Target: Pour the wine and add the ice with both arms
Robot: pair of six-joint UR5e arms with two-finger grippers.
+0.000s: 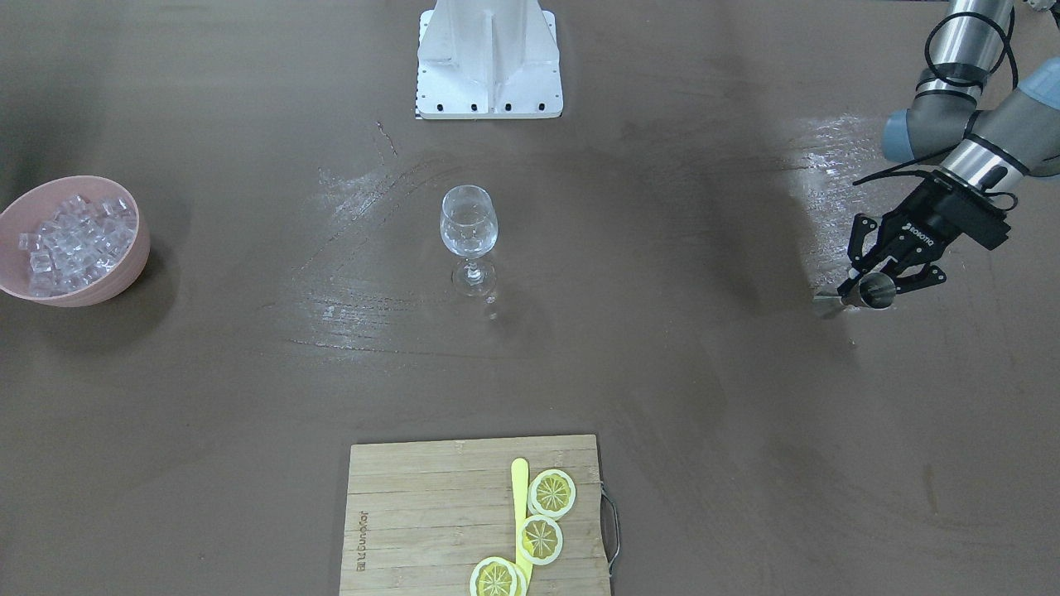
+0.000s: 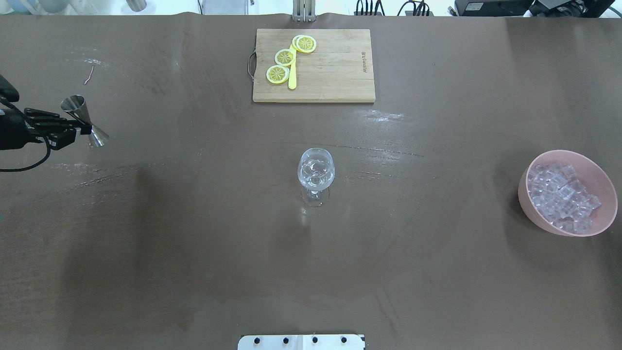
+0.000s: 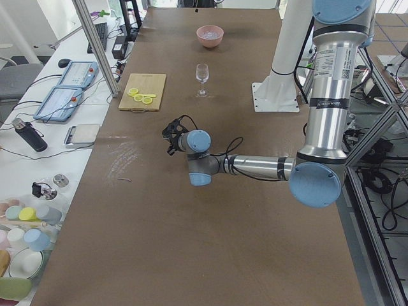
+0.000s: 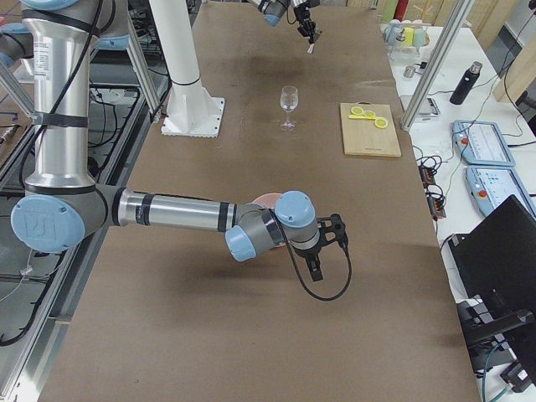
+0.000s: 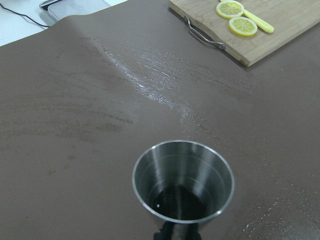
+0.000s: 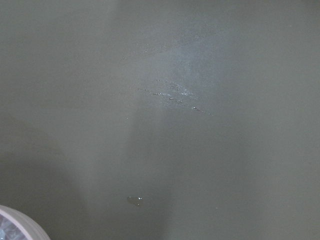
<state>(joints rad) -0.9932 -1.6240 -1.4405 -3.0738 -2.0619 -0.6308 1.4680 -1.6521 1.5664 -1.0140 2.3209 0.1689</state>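
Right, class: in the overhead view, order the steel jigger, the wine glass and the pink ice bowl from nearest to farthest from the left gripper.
1. Steel jigger, held by the left gripper, far left.
2. Wine glass, table centre.
3. Pink ice bowl, far right.

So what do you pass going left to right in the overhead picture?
Jigger → glass → bowl of ice. The board sits across the glass's spot, so I skip it.

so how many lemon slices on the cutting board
3 lemon slices on the cutting board: one at its far edge, one midway, one nearest its handle; more may hide.
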